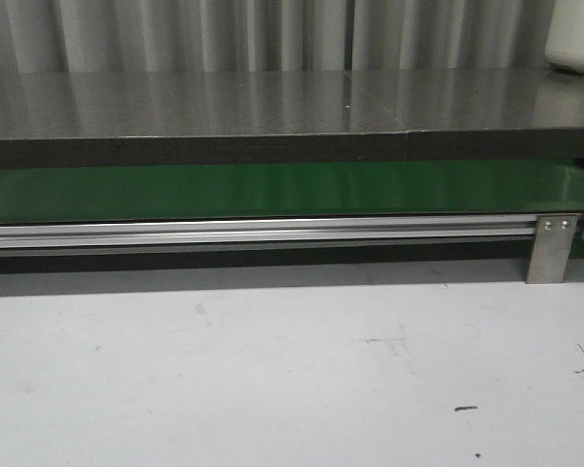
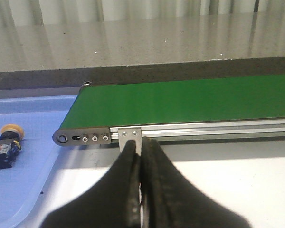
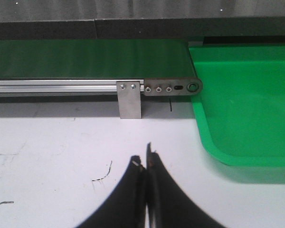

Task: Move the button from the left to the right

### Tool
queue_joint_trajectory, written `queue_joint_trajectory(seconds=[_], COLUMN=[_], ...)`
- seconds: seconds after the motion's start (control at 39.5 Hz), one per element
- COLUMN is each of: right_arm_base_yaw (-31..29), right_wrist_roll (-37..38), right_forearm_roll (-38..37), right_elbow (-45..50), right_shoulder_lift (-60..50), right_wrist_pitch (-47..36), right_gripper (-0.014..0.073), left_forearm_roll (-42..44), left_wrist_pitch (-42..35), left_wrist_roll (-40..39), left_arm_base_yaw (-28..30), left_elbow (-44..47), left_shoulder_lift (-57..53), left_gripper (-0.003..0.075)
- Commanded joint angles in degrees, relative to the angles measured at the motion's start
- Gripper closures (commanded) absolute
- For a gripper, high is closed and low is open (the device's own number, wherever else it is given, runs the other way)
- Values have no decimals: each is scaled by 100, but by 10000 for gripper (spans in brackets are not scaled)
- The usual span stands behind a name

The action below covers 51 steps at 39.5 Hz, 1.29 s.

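The button (image 2: 6,145), with an orange-yellow cap and a boxy black body, lies on its side in a blue tray (image 2: 33,118) beside the end of the green belt (image 2: 190,97). It shows only in the left wrist view. My left gripper (image 2: 141,145) is shut and empty, over the white table just in front of the belt's rail, well apart from the button. My right gripper (image 3: 143,161) is shut and empty, over the white table near the other belt end (image 3: 85,57). Neither gripper shows in the front view.
A green tray (image 3: 247,95) stands past the belt's end in the right wrist view. An aluminium rail (image 1: 253,232) with metal brackets (image 1: 550,248) runs along the belt's front. A dark grey counter (image 1: 273,102) lies behind the belt.
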Motion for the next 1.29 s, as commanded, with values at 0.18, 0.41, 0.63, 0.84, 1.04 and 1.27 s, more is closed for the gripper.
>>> queue_joint_trajectory(seconds=[0.18, 0.41, 0.63, 0.84, 1.04, 1.27], right_arm_base_yaw=[10, 10, 10, 10, 10, 10], right_wrist_roll=[-32, -32, -32, -32, -32, -27], right_forearm_roll=[-35, -35, -35, -35, -35, -30], right_elbow=[-50, -50, -50, -50, -50, -74], right_shoulder_lift=[-97, -97, -97, -97, -97, -97], right_wrist_pitch=[-451, -551, -570, -570, -570, -1205], right_gripper=[662, 662, 662, 662, 662, 662], left_forearm_roll=[-48, -48, -48, -48, -48, -37], left_wrist_pitch=[-485, -485, -485, -571, -729, -1886], left_wrist_roll=[-72, -72, -72, -72, -72, -59], left_arm_base_yaw=[-1, -1, -1, -1, -1, -1], left_elbow=[167, 167, 167, 167, 167, 156], left_shoulder_lift=[-94, -94, -94, -94, -94, -94], left_gripper=[741, 741, 741, 741, 741, 741])
